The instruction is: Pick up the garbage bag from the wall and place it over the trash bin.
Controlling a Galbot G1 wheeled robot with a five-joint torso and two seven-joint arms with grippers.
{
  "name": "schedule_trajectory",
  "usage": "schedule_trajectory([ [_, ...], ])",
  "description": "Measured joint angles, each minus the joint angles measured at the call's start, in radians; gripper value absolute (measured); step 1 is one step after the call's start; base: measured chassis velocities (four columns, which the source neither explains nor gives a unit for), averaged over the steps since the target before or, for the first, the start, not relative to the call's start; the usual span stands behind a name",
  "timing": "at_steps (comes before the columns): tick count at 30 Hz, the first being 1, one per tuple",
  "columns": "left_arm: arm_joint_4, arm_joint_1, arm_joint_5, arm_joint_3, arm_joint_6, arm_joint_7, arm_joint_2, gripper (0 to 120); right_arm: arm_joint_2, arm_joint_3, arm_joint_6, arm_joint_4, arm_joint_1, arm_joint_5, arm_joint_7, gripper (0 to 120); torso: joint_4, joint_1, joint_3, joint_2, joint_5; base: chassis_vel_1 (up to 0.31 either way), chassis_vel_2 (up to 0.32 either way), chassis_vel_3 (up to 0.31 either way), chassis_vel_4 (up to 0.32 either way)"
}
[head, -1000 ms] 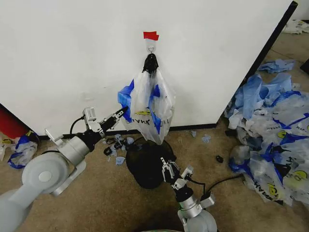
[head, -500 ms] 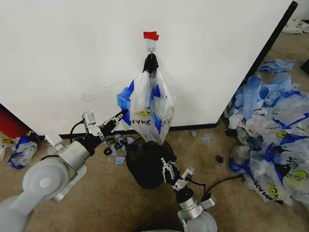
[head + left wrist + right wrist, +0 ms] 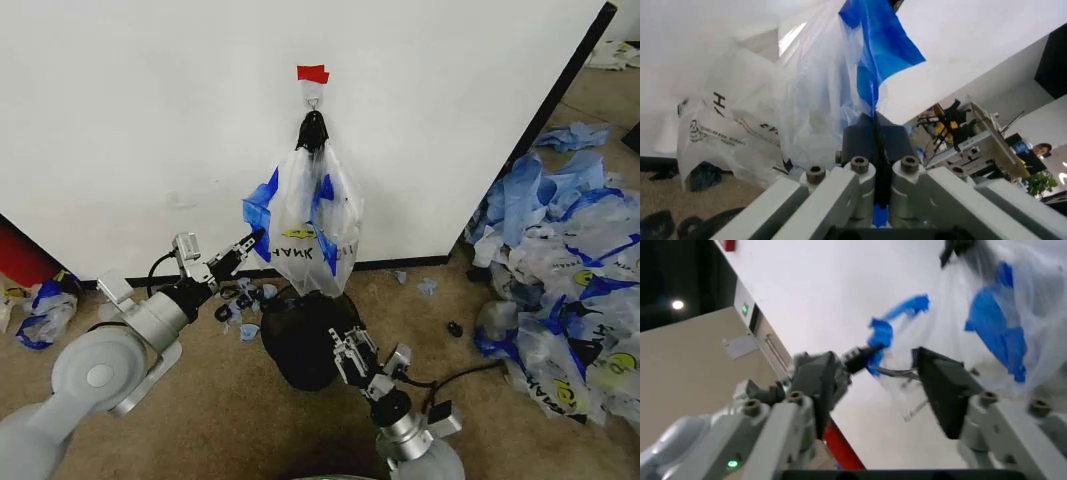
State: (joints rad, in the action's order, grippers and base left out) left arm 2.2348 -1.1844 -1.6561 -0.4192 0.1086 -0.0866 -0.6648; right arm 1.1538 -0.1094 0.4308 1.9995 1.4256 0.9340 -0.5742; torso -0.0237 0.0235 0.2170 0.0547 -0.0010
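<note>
One garbage bag (image 3: 310, 225) hung from a small metal hook (image 3: 313, 100) on the wall (image 3: 150, 110), just under a red tape patch (image 3: 312, 73). The left gripper (image 3: 250, 241) reached up to the bag's left side, and its fingers were pinched shut on a blue flap of the bag (image 3: 873, 55). The trash bin (image 3: 305, 335) sat on the floor right below the bag. The right gripper (image 3: 345, 345) hovered well above the bin, about as high as the left one, with its fingers (image 3: 943, 390) spread apart and holding nothing. Lots of other bags (image 3: 560, 290) lay in a heap on the right.
</note>
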Motion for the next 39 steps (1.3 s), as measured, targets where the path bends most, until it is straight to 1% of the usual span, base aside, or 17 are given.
schedule_trajectory([
  [3,-0.003,0.003,0.003,0.004,0.0,0.0,0.0,0,-0.04,-0.037,-0.024,0.058,0.002,0.012,0.032,58,0.0001,0.0,0.0,0.0,-0.0001,0.0,0.0,0.0,0.0],
  [5,-0.003,0.006,0.005,0.008,0.0,-0.001,-0.003,0,-0.07,-0.057,-0.045,0.097,-0.004,0.029,0.071,68,0.0001,0.0,0.0,0.0,-0.0001,0.0,0.0,0.0,0.0],
  [6,-0.003,0.006,0.005,0.008,0.0,-0.001,-0.003,0,-0.07,-0.057,-0.045,0.097,-0.004,0.029,0.071,68,0.0001,0.0,0.0,0.0,-0.0001,0.0,0.0,0.0,0.0],
  [9,-0.003,0.008,0.011,0.014,0.001,-0.001,-0.008,0,-0.1,-0.08,-0.059,0.133,-0.013,0.047,0.095,79,0.0002,0.0,0.0,0.0,0.0,0.0,0.0,0.0,0.0],
  [10,-0.003,0.008,0.013,0.015,0.001,-0.001,-0.009,0,-0.109,-0.089,-0.065,0.146,-0.011,0.053,0.094,86,0.0002,0.0,0.0,0.0,-0.0001,0.0,0.0,0.0,0.0],
  [11,-0.003,0.008,0.013,0.015,0.001,-0.001,-0.009,0,-0.109,-0.089,-0.065,0.146,-0.011,0.053,0.094,86,0.0002,0.0,0.0,0.0,-0.0001,0.0,0.0,0.0,0.0],
  [13,-0.004,0.01,0.014,0.016,0.001,-0.002,-0.011,0,-0.119,-0.093,-0.069,0.158,-0.002,0.055,0.09,94,0.0002,0.0,0.0,0.0,-0.0001,0.0,0.0,0.0,0.0],
  [14,-0.005,0.012,0.014,0.016,0.001,-0.002,-0.011,0,-0.121,-0.092,-0.069,0.16,0.005,0.055,0.087,94,0.0001,0.0,0.0,0.0,-0.0001,0.0,0.0,0.0,0.0],
  [17,-0.005,0.013,0.014,0.017,0.001,-0.002,-0.01,0,-0.122,-0.07,-0.068,0.161,0.026,0.049,0.083,87,0.0001,0.0,0.0,0.0,0.0,0.0,0.0,0.0,0.0],
  [22,0.0,0.009,0.014,0.013,0.001,-0.002,-0.007,0,-0.123,-0.038,-0.056,0.14,0.062,0.041,0.084,82,0.0,0.0,0.0,0.0,-0.0001,0.0,0.0,0.0,0.0],
  [25,0.004,0.002,0.014,0.009,0.001,-0.002,-0.007,0,-0.124,-0.018,-0.054,0.128,0.086,0.041,0.103,81,0.0001,0.0,0.0,0.0,-0.0001,0.0,0.0,0.0,0.0],
  [29,0.009,-0.002,0.014,0.006,0.0,-0.002,-0.006,0,-0.13,-0.001,-0.054,0.109,0.108,0.039,0.121,81,0.0001,0.0,0.0,0.0,-0.0002,0.0,0.0,0.0,0.0],
  [31,0.013,-0.006,0.014,0.004,0.0,-0.002,-0.009,0,-0.131,0.016,-0.054,0.088,0.115,0.034,0.137,84,0.0,0.0,0.0,0.0,-0.0002,0.0,0.0,0.0,0.0],
  [33,0.018,-0.014,0.014,0.001,0.0,-0.002,-0.012,0,-0.128,0.033,-0.057,0.068,0.115,0.032,0.165,86,0.0001,0.0,0.0,0.0,-0.0002,0.0,0.0,0.0,0.0],
  [39,0.03,-0.043,0.016,-0.015,-0.001,0.001,-0.014,0,-0.117,0.055,-0.061,0.013,0.11,0.008,0.232,88,0.0002,0.0,0.0,0.0,-0.0001,0.0,0.0,0.0,0.0],
])
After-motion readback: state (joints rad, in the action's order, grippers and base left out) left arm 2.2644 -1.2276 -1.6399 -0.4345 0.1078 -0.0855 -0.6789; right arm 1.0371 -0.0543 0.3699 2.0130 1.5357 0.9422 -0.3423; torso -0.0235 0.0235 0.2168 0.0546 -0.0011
